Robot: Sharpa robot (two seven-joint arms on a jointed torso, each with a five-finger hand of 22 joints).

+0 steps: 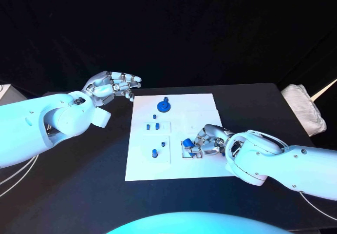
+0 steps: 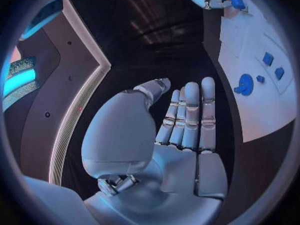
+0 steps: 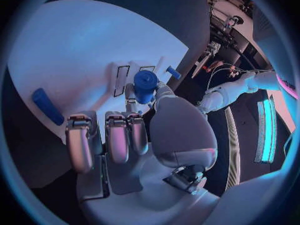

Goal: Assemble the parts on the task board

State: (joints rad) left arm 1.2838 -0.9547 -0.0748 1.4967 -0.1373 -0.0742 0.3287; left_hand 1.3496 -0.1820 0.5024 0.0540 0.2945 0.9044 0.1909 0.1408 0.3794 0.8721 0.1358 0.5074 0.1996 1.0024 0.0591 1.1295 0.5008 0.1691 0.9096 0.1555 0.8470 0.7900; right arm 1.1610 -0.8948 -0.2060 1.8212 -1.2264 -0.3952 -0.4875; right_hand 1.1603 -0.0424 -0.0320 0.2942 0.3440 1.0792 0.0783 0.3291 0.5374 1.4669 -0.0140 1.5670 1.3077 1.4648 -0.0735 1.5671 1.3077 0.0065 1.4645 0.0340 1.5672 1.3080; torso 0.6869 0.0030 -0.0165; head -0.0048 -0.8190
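The white task board [image 1: 203, 105] lies mid-table. My right hand [image 1: 209, 139] hovers over its right side and pinches a blue cylindrical part [image 3: 145, 82] between thumb and finger, just over rectangular slot outlines [image 3: 120, 79]; the same part [image 1: 188, 143] shows at the fingertips. A round blue part [image 1: 165, 106] sits near the board's far edge. Small blue pieces [image 1: 153, 126] stand along the left half, another [image 1: 154, 153] nearer me. My left hand [image 1: 112, 87] hovers off the board's far left corner, fingers straight and side by side [image 2: 187, 120], holding nothing.
A pale padded object [image 1: 305, 109] lies at the table's right edge. A blue bar [image 3: 47, 106] and a small blue peg [image 3: 173, 73] lie on the board near my right hand. Bare black table [image 1: 84, 161] stretches left of the board.
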